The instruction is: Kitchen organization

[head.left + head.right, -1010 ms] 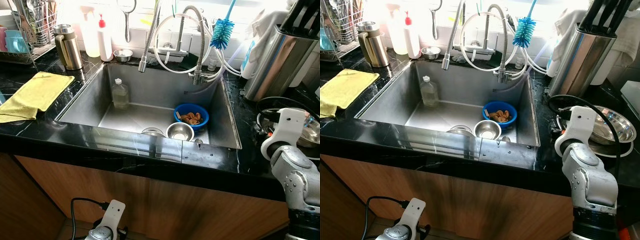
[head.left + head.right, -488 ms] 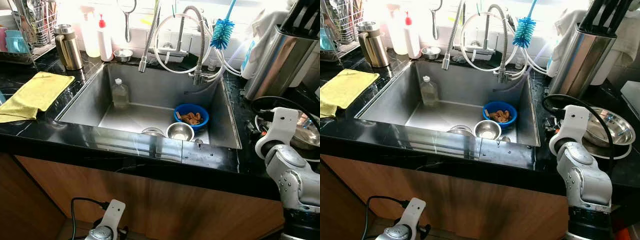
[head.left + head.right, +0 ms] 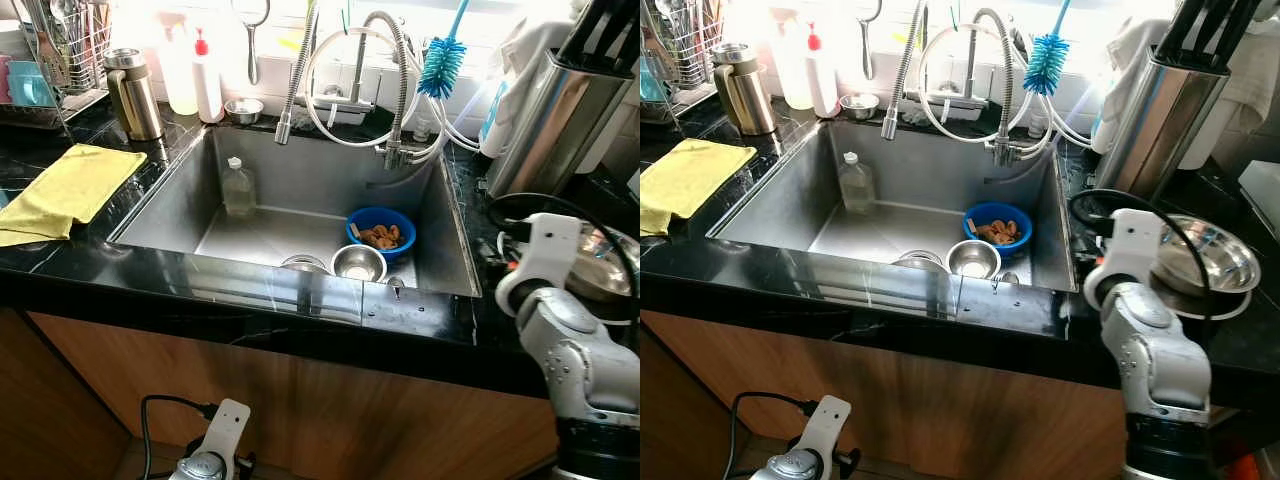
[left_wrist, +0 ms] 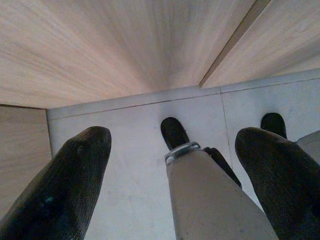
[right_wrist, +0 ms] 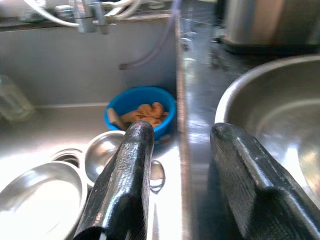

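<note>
The right silver arm is bent up at the right end of the shiny black stone worktop (image 3: 940, 305). Its right gripper (image 5: 182, 165) sits over the worktop edge, between the deep steel sink (image 3: 300, 190) and the big round steel bowl (image 3: 1210, 250). Its jaws are wide apart and hold nothing. The left gripper (image 4: 172, 175) hangs low by the brown wood cupboard front (image 3: 300, 400), over a pale floor (image 4: 135, 150), jaws wide apart and empty.

Since a second ago the right arm has slid a little to the left, closer to the sink. The left arm has stayed where it was.

In the sink, a round blue plastic bowl (image 3: 381, 229) holds brown bits. A small shiny steel bowl (image 3: 359, 263) sits just in front of it. A clear plastic bottle (image 3: 239, 187) stands upright at the back. A soft yellow cloth (image 3: 60, 190) lies flat on the worktop at the left.
</note>
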